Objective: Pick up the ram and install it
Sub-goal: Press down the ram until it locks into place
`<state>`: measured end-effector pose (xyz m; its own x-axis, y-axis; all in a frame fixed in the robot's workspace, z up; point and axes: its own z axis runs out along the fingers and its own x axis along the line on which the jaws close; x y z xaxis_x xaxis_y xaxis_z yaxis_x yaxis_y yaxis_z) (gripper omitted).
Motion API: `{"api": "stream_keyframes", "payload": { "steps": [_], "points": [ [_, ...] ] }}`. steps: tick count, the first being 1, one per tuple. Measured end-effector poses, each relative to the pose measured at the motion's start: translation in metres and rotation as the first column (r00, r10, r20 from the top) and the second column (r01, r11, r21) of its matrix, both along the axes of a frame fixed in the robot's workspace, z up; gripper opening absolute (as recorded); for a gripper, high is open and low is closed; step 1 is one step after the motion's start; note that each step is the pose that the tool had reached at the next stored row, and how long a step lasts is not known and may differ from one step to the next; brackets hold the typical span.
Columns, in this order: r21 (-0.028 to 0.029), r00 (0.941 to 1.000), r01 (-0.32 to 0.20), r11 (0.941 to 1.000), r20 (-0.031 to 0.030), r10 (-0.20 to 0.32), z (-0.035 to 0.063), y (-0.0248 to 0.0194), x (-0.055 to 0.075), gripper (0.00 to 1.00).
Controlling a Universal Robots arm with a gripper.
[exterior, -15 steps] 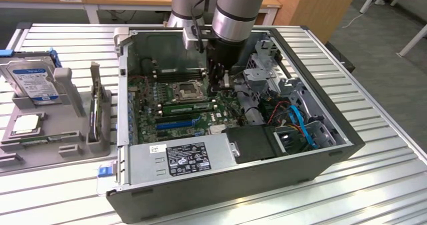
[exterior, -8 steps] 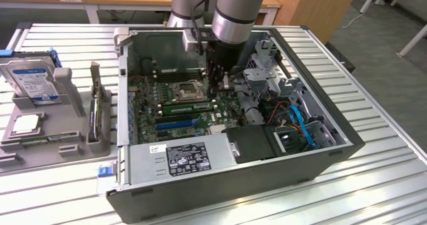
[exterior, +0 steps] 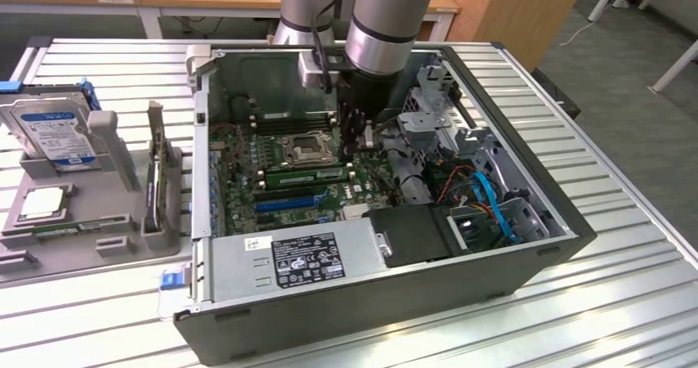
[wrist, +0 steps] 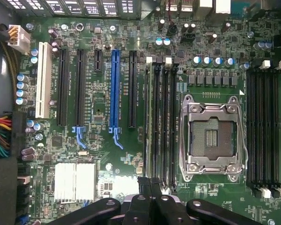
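The shiny grey robot arm reaches down into an open black metal computer box (exterior: pixel 545 245) that sits on a ribbed silver tabletop (exterior: pixel 610 302). The ram (exterior: pixel 309 172), a long thin green stick, stands on its edge in a black slot on the green board (wrist: pixel 103 154), right beside the square metal chip frame (wrist: pixel 210 136). The black pincer (exterior: pixel 355 149) is pressed together at one end of the ram (wrist: pixel 150 126) (whether it pinches the stick, I cannot tell). In the wrist view, the pincer (wrist: pixel 151 183) is just above that slot. A boxy silver drive (exterior: pixel 52 131) stands in a grey plastic holder beside the box.
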<state>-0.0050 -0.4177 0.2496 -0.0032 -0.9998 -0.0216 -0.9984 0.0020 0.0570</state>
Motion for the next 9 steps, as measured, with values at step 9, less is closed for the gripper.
{"api": "stream_keyframes", "payload": {
  "steps": [9],
  "points": [
    [0.0,1.0,0.0,1.0,0.0,0.0,-0.0013,0.0,0.0,0.1]
  ]
}}
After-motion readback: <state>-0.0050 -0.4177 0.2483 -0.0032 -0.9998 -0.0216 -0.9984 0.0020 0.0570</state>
